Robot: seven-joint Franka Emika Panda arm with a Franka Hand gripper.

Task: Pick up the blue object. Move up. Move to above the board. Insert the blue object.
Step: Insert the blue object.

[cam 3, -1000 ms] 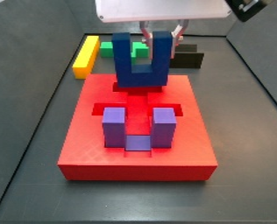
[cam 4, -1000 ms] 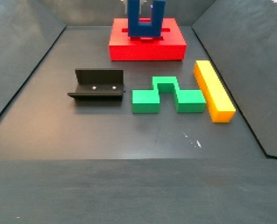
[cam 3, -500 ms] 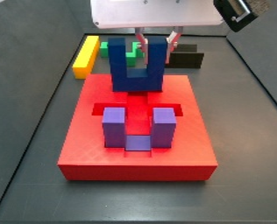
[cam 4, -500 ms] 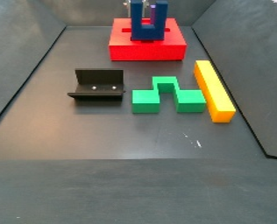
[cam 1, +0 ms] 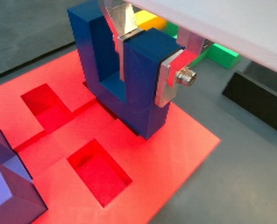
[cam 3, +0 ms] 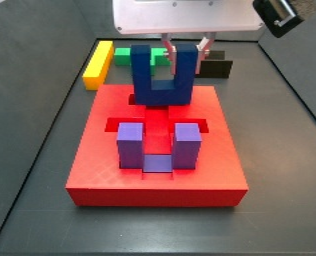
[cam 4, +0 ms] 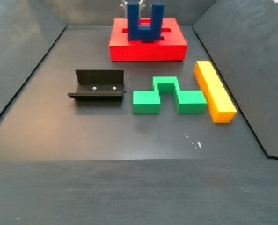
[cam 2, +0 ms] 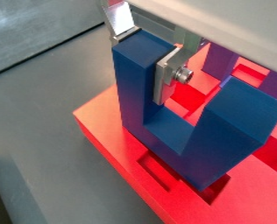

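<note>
Blue object held over the red board

The yellow bar (cam 3: 97,62) lies left on the bench. The end effector (cam 1: 145,54) is clamped on one prong of the blue object (cam 3: 161,75), just above the board (cam 3: 157,150). It looks hard, smooth and light; a prong is a good hold. No writing shows.

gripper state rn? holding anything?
Gripper: shut on one prong of the blue object, over the board.
</note>
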